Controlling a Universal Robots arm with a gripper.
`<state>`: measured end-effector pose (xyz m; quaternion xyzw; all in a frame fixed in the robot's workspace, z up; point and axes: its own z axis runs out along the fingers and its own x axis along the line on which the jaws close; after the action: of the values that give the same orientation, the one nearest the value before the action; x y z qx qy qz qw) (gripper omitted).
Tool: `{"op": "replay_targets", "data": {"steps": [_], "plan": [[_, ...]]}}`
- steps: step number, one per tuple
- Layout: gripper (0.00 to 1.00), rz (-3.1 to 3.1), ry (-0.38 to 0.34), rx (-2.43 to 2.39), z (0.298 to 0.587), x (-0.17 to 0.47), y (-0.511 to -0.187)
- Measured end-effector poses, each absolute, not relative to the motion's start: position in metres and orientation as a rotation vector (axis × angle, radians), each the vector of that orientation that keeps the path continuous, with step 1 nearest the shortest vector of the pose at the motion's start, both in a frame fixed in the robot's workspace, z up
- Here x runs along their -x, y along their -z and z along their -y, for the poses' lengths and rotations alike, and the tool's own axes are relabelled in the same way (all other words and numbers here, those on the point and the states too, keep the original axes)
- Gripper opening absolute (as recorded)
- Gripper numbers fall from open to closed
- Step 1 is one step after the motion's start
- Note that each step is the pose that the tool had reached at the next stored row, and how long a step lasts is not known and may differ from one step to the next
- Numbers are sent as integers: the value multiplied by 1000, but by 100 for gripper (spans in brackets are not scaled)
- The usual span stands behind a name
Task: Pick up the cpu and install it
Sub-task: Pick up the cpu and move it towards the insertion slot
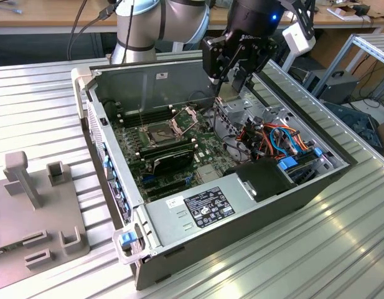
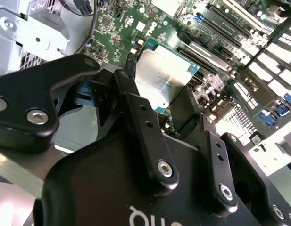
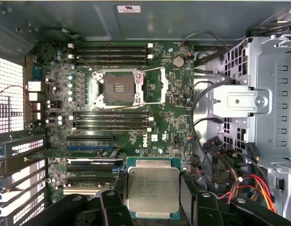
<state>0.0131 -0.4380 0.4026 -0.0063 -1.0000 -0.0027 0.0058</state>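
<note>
The cpu (image 3: 152, 187) is a silvery square chip on a green edge, and it sits between my two black fingers. My gripper (image 3: 152, 200) is shut on the cpu, with one finger (image 3: 113, 203) on each opposite edge. In the second wrist view the cpu (image 2: 160, 77) hangs above the green motherboard in my gripper (image 2: 159, 99). The open dark socket (image 3: 119, 87), with its metal frame swung up, lies further across the board from the chip. In the exterior view my gripper (image 1: 234, 80) hovers over the far right part of the open computer case, and the socket (image 1: 162, 131) lies to its lower left.
The case's grey walls (image 1: 148, 87) surround the board. A metal drive cage (image 3: 251, 101) and coloured cables (image 1: 285, 140) fill the exterior view's right side. The power supply (image 1: 198, 208) sits at the front. Memory slots (image 3: 110, 52) flank the socket. A grey fixture (image 1: 30, 199) stands on the exterior view's left.
</note>
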Motion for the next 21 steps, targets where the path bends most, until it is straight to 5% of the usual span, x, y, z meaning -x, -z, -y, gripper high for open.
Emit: {"op": "replay_targets", "data": {"steps": [21], "plan": [[54,3130,9,20,438,-26,-402]]}}
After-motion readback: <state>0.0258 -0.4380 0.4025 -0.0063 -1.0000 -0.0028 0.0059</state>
